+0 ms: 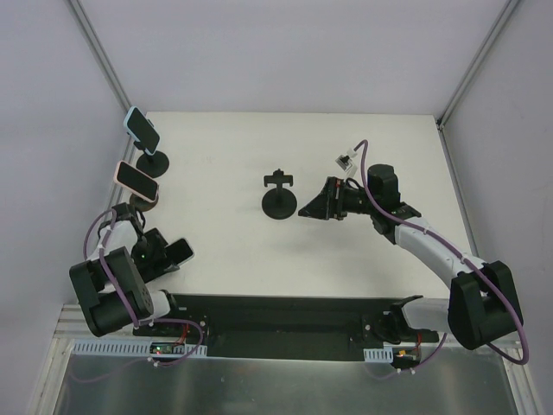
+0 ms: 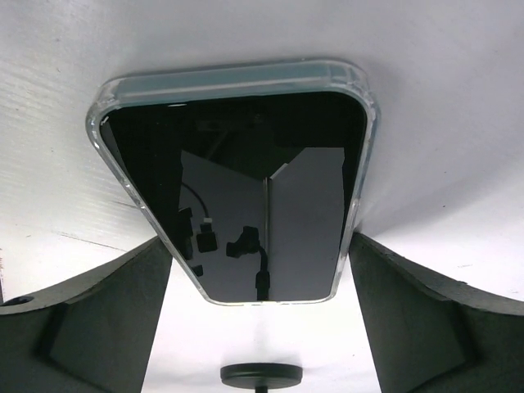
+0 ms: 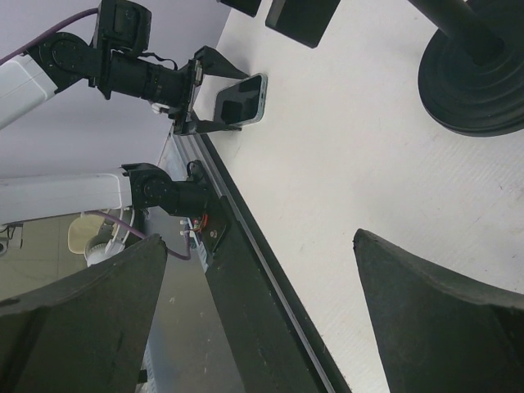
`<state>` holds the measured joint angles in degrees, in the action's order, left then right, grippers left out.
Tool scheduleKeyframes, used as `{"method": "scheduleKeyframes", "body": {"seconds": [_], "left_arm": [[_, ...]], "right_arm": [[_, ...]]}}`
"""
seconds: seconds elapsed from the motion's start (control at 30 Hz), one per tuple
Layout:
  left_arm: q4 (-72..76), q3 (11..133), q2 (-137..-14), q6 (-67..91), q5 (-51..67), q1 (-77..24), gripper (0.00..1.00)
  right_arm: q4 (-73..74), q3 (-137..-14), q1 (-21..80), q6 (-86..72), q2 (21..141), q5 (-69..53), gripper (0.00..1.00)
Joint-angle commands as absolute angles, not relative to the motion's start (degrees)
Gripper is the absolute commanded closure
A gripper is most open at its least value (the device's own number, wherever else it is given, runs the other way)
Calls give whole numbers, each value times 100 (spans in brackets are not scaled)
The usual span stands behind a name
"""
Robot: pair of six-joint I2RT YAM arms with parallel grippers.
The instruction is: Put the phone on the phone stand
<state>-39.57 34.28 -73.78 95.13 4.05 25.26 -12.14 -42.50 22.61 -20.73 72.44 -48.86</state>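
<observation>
left gripper's (image 2: 258, 246) jaws straddle the phone's (image 2: 246, 188) long edges near the table's (image 1: 346, 259) front-left edge; whether they grip is unclear. right gripper's (image 3: 260, 237) jaws spread wide beside the central phone stand (image 1: 278, 203).

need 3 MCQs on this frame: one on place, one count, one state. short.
1. Where is the clear-cased phone?
A. between the left hand's fingers
B. at the far right edge
C. leaning on the back wall

2. How many stands hold a phone?
A. none
B. two
C. three

3. The right hand is:
A. shut on a phone
B. shut, empty
C. open, empty

Key:
1 A: the left wrist view shows a finger on either side of it.
2 B: the teal-cased phone and pink-cased phone are mounted, and the middle stand is bare.
3 C: its fingers stand wide apart with only table between them.
</observation>
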Motion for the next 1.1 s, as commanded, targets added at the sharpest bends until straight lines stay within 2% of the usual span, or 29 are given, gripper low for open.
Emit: {"method": "scheduleKeyframes", "body": {"seconds": [0.0,0.13,0.33,0.47,0.8,0.93,1.07], "left_arm": [[-3815,3506,-7699,9369,27,2593,15],[-3832,3612,-7997,9273,-123,2593,9],[-3893,3806,-8305,9123,-96,2584,10],[-4095,3963,-8455,8922,-263,2584,24],[-4350,3876,-8455,8350,-369,2584,28],[-4570,3762,-8175,8069,-764,2575,28],[-4702,3613,-7823,7963,-1037,2584,22]], "right_arm": [[-1433,-4307,2285,-2004,7146,-5001,0],[-1389,-4324,2294,-1987,7128,-4992,0],[-1196,-4351,2285,-1925,7023,-4957,0],[-1099,-4333,2285,-1881,6961,-4931,0],[-1055,-4315,2250,-1820,6908,-4896,0],[-1055,-4307,2232,-1819,6900,-4904,0],[-1055,-4298,2232,-1810,6899,-4904,0]]}}
